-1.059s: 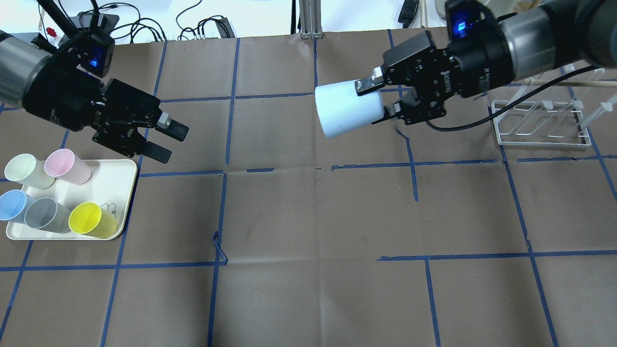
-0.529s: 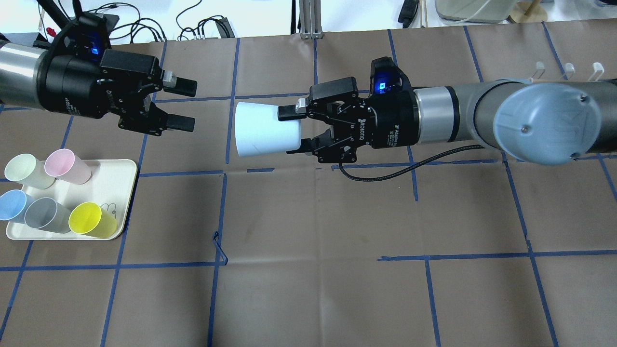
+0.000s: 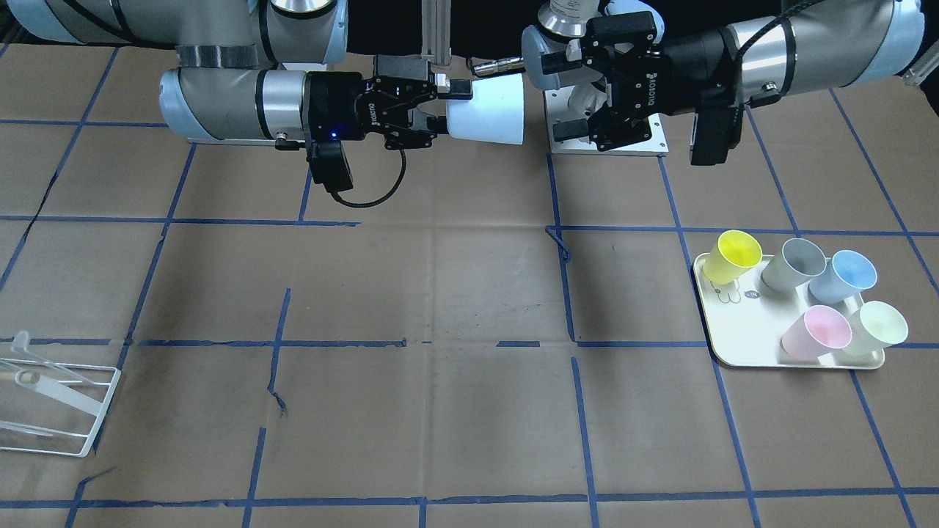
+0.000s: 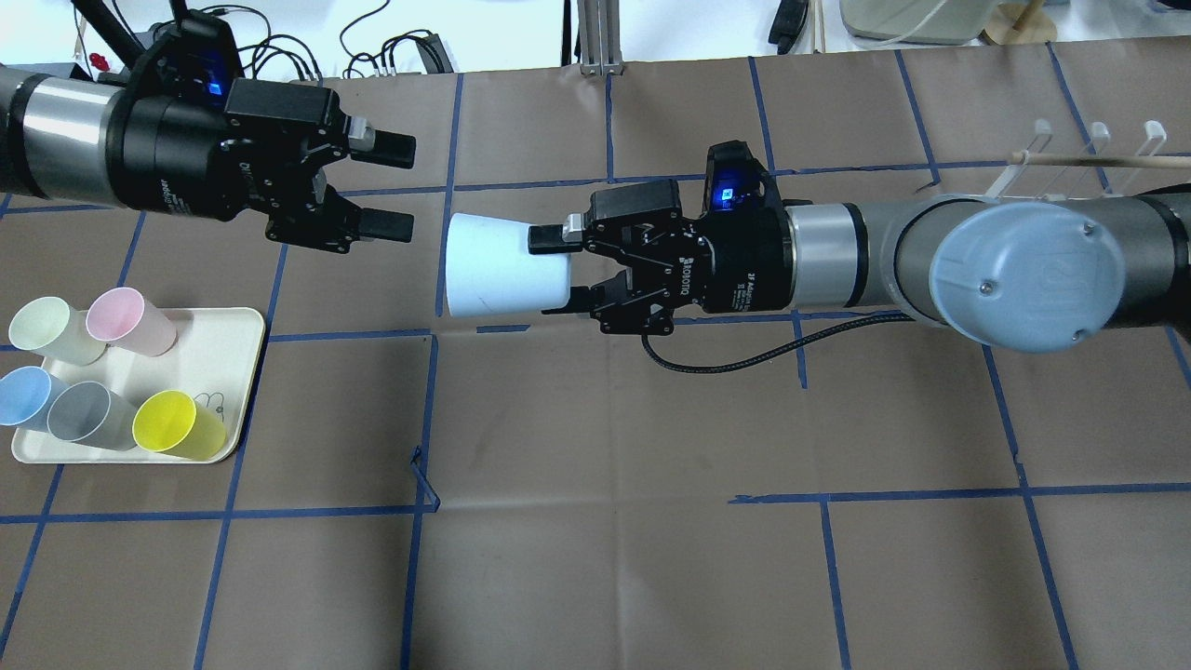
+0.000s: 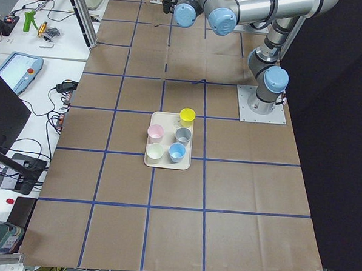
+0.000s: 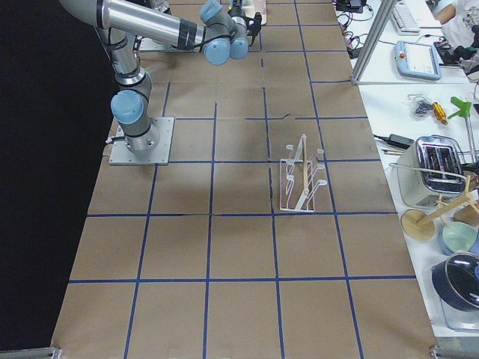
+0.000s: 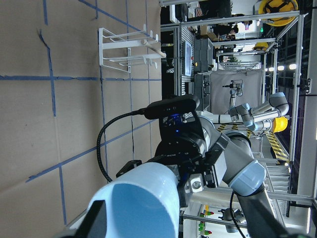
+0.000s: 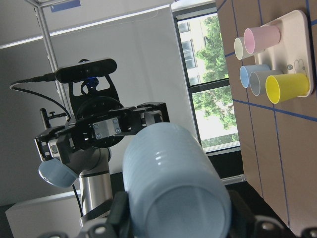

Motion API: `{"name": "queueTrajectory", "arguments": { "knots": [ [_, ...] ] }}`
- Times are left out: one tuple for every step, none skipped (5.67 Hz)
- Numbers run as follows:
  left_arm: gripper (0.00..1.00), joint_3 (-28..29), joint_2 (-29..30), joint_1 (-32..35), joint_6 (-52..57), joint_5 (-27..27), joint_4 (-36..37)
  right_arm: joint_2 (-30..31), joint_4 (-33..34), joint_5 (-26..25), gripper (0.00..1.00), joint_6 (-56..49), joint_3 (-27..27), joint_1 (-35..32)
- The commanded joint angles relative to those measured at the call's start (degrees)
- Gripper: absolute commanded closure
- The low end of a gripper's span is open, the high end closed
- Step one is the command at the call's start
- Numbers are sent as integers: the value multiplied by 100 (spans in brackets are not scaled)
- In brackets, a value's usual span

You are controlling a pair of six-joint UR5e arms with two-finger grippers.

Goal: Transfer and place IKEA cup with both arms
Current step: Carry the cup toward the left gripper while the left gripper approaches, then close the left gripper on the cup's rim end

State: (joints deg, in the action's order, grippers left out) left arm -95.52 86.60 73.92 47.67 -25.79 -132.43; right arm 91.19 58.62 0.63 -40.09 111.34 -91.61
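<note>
1. In the front-facing view, the right gripper is clamping the narrow base of the IKEA cup. It is holding the cup sideways in the air above the table. The cup's mouth is pointing at the left gripper, whose jaws are standing apart just beside the rim.
2. In the overhead view, the cup is hanging between the two grippers, and the left fingers are not touching it. A tray carrying five other cups is lying well apart, at the left edge.
3. In both side views, the grippers are showing too small to judge.
4. In the left wrist view, the cup's open mouth is facing the camera.
5. In the right wrist view, the cup's base is filling the foreground, and the left gripper's jaws are spreading wide beyond it.
</note>
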Motion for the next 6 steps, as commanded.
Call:
{"name": "queueTrajectory", "arguments": {
  "knots": [
    [3, -11, 102, 123, -3, 13, -230, 4, 0, 16, 60, -7, 1, -6],
    [16, -2, 86, 132, -3, 22, -222, 4, 0, 16, 60, -7, 1, -15],
    [27, -11, 60, 201, 6, -13, -231, 4, 0, 16, 60, -7, -7, -15],
    [33, -19, 68, 306, -3, -13, -248, 4, 0, 16, 60, -7, -7, -24],
    [33, -106, 25, 325, -3, -5, -362, -5, 0, 16, 60, -7, -7, -15],
    [33, -212, 24, 325, -3, -22, -363, 3, 0, 25, 60, -7, -7, -15]
  ]
}}
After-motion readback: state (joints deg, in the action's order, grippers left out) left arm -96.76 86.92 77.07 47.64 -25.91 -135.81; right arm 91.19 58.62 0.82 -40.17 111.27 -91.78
